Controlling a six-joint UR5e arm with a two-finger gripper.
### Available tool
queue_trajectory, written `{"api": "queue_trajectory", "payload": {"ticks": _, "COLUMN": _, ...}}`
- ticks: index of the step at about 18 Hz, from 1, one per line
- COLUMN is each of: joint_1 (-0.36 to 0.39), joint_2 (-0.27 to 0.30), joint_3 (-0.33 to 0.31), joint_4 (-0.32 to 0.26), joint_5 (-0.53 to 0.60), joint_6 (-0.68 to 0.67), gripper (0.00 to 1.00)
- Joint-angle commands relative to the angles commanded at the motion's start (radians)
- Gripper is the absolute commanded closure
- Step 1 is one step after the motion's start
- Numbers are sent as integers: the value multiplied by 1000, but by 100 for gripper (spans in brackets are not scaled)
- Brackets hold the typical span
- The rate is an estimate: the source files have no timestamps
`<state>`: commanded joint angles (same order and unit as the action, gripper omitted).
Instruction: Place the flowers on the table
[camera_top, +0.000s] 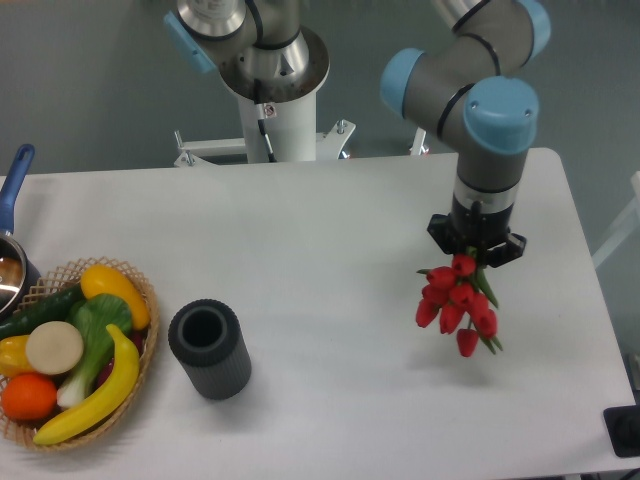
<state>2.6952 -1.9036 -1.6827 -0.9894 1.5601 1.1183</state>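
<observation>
one blue pan handle (15, 175) pokes in at the far left edge of the frame, with a bit of the metal pot (10, 275) below it, touching the rim of a wicker basket (148, 330) in the lower left. the basket holds a yellow pepper (112, 290), a dark green cucumber (45, 308), a pale round slice (54, 347), a leafy green vegetable (95, 335), an orange (28, 396) and a banana (95, 395) curving along its right side. just right of the basket, apart from it, a dark grey ribbed cylinder (208, 350) stands upright on the white table (330, 250), its open mouth facing up.

at the top centre of the frame sits the arm's white base column (272, 100). the arm (480, 90) bends in from the upper right, its grey links and blue joint caps folding down so the last link points straight down over the right part of the table. the gripper (474, 250) hangs under that wrist; its fingers are hidden by the black mount and the blooms, closed around the top of the flowers (458, 300). the red tulip buds hang in a cluster below the gripper, a few green stem ends showing at the lower right of the bunch. a faint shadow lies on the table under them, and i cannot tell whether the lowest bud touches the surface. a small black object (625, 430) sits at the lower right edge of the frame.
</observation>
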Motion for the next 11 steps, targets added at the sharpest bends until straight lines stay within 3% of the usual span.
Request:
{"api": "queue_trajectory", "payload": {"ticks": 8, "joint_1": -43, "joint_2": -52, "joint_3": 3, "joint_4": 6, "joint_5": -2, "joint_6": -9, "gripper": 69}}
{"api": "queue_trajectory", "payload": {"ticks": 10, "joint_1": -44, "joint_2": -54, "joint_3": 3, "joint_4": 6, "joint_5": -2, "joint_6": -12, "gripper": 56}}
{"api": "queue_trajectory", "payload": {"ticks": 11, "joint_1": -44, "joint_2": -52, "joint_3": 2, "joint_4": 12, "joint_5": -3, "joint_6": -26, "gripper": 35}}
